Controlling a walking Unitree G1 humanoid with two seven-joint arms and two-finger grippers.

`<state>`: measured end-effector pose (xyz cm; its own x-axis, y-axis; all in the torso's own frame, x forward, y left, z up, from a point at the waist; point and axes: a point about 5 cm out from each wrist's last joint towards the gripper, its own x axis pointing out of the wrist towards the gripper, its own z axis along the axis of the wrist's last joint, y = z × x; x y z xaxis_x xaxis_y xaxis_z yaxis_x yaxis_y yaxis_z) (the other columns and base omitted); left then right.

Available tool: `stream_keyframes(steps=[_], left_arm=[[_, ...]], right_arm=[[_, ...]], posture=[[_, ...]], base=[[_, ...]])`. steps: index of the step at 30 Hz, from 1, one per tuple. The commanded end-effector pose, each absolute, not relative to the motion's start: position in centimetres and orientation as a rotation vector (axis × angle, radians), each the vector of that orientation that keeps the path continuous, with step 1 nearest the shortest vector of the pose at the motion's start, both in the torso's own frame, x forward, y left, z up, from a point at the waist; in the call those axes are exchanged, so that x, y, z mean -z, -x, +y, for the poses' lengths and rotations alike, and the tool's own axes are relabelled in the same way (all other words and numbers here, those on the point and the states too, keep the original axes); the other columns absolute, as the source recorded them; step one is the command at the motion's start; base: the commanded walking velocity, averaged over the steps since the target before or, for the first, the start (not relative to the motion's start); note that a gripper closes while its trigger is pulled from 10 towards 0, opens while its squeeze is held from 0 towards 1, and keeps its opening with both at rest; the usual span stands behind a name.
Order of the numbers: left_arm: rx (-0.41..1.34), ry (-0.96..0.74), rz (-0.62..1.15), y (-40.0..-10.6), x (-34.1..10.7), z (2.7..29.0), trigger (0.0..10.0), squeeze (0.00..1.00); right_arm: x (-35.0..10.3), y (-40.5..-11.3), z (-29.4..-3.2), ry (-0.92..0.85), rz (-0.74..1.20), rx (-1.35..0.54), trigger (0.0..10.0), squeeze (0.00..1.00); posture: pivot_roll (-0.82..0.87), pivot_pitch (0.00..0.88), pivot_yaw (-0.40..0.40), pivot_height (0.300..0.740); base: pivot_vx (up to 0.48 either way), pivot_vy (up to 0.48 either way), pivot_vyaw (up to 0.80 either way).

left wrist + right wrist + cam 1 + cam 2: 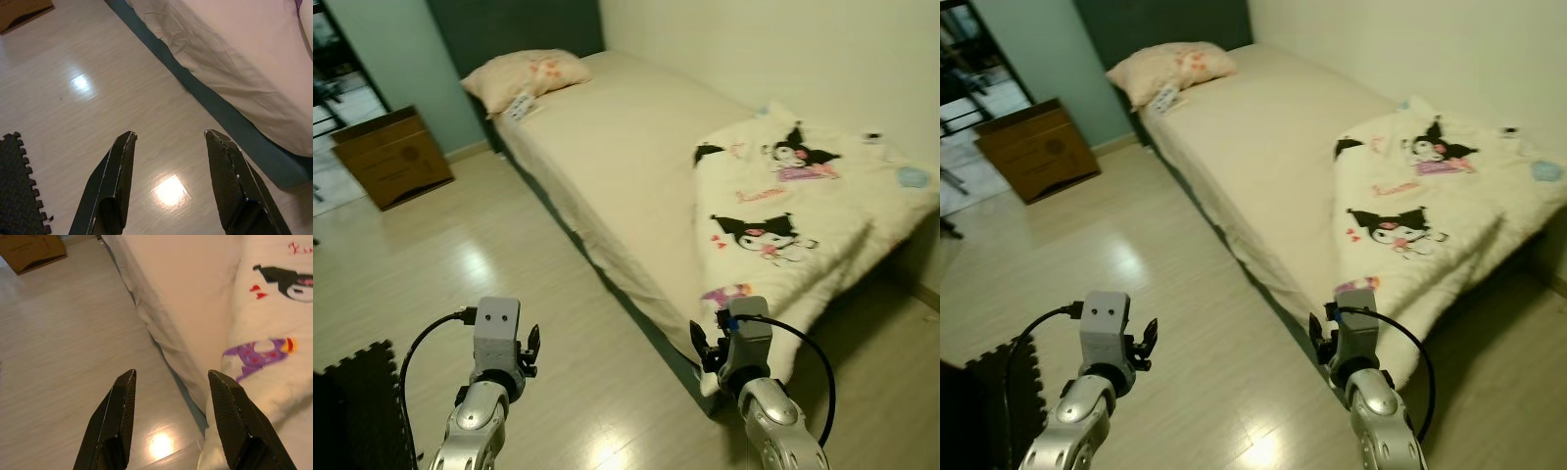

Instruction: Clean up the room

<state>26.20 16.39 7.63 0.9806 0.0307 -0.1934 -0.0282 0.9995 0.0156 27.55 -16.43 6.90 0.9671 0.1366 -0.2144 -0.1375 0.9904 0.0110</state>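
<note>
left claw point(168, 183) spread, empty, over floor point(460, 264) | right claw point(171, 421) spread, empty, at bed point(636, 147) edge

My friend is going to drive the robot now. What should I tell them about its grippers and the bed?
Left gripper: open, holding nothing, over the wooden floor.
Right gripper: open, holding nothing, at the bed's near edge.
Cartoon-print blanket: lying spread out at the foot end, one corner hanging over the side.
Pillow: at the head end.
Done: nothing grasped yet.
Left: probably straighten the blanket.
</note>
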Motion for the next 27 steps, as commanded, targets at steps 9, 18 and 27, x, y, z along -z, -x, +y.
stream_keyframes(steps=[9, 18, 27], left_arm=[[-0.038, -0.030, 0.213, -25.46, -7.16, 16.88, 10.0, 0.00], [-0.042, -0.018, 0.206, -25.27, -7.20, 16.73, 10.0, 0.00], [-0.073, 0.004, 0.196, -25.21, -7.38, 16.75, 10.0, 0.00]], right_arm=[[-6.79, -27.45, -15.78, -0.006, 0.211, -0.154, 10.0, 0.00], [-6.80, -27.40, -15.93, -0.005, 0.215, -0.157, 10.0, 0.00], [-6.79, -27.71, -16.32, -0.033, 0.227, -0.136, 10.0, 0.00]], posture=[[-0.05, 0.130, 0.068, 0.733], [-0.05, 0.135, 0.054, 0.733], [-0.05, 0.138, 0.031, 0.733]], base=[[0.000, 0.000, 0.80], [0.000, 0.000, 0.80], [0.000, 0.000, 0.36]])
